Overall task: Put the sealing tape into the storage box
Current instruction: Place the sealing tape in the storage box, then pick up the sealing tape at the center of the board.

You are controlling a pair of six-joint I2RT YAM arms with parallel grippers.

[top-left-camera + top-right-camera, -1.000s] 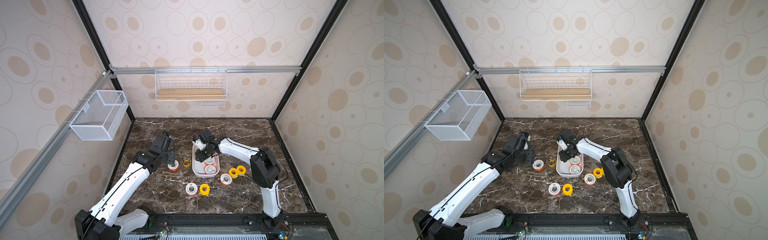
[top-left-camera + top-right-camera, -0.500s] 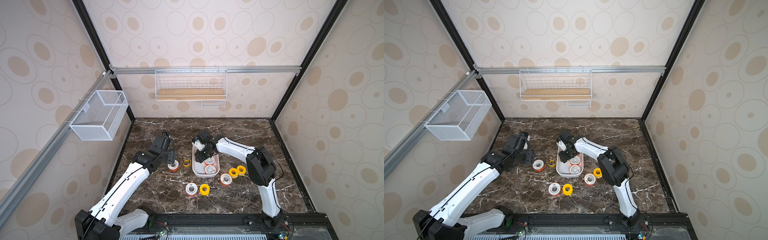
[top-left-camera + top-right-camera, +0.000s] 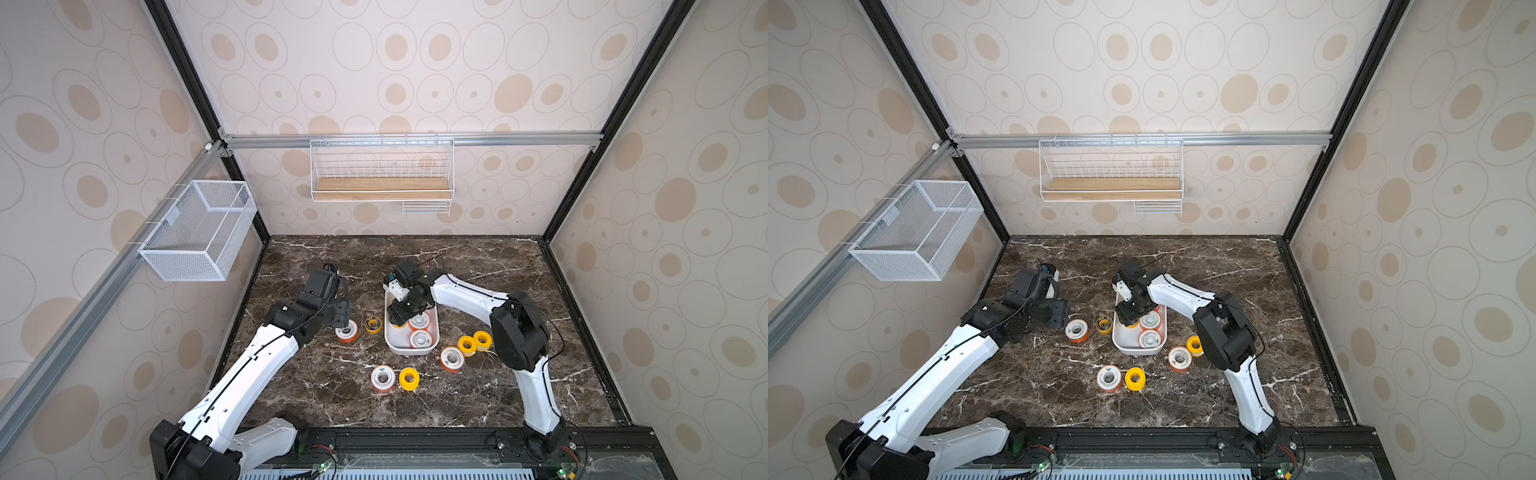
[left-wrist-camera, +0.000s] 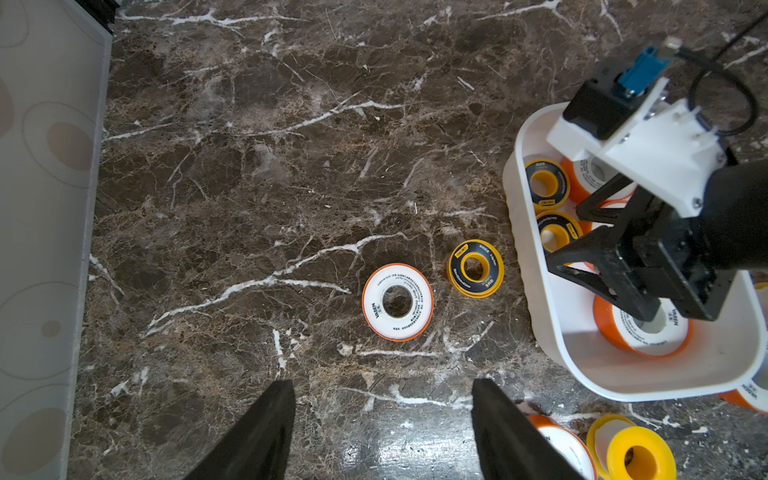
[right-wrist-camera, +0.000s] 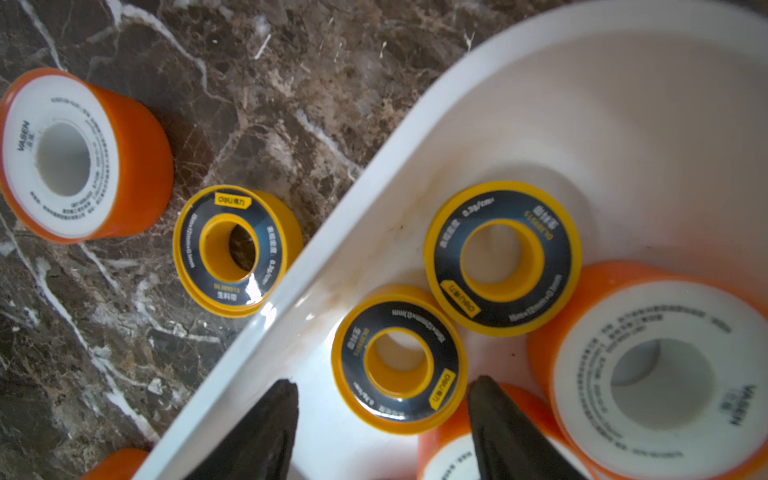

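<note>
The right tool (image 5: pixel 382 379) hangs inside the storage box (image 5: pixel 623 104) with its jaws spread, gripping nothing. A dark-faced yellow spool (image 5: pixel 351 353) lies flat on the box floor between its fingertips. Beside it lie a second dark-faced spool (image 5: pixel 446 249) and a white-faced orange spool (image 5: pixel 590 374).

Both wrist views show the two dark-faced ones plainly. In both top views the tool covers most of them, and two white faces show in the box.

Just outside the box wall, a third dark-faced spool (image 4: pixel 457 274) and a white-faced spool (image 4: pixel 376 307) lie on the worktop (image 4: pixel 249 166). They are ahead of the left tool (image 4: pixel 382 381), which is open and empty.

In a top view five more spools lie near the box's near end, among them a solid yellow spool (image 3: pixel 405 384).

Against a second ago, the spools on the worktop lie as they did, and the right elbow sits slightly nearer the box.

The white faces read "VASEN"; the yellow tags read "deli".
</note>
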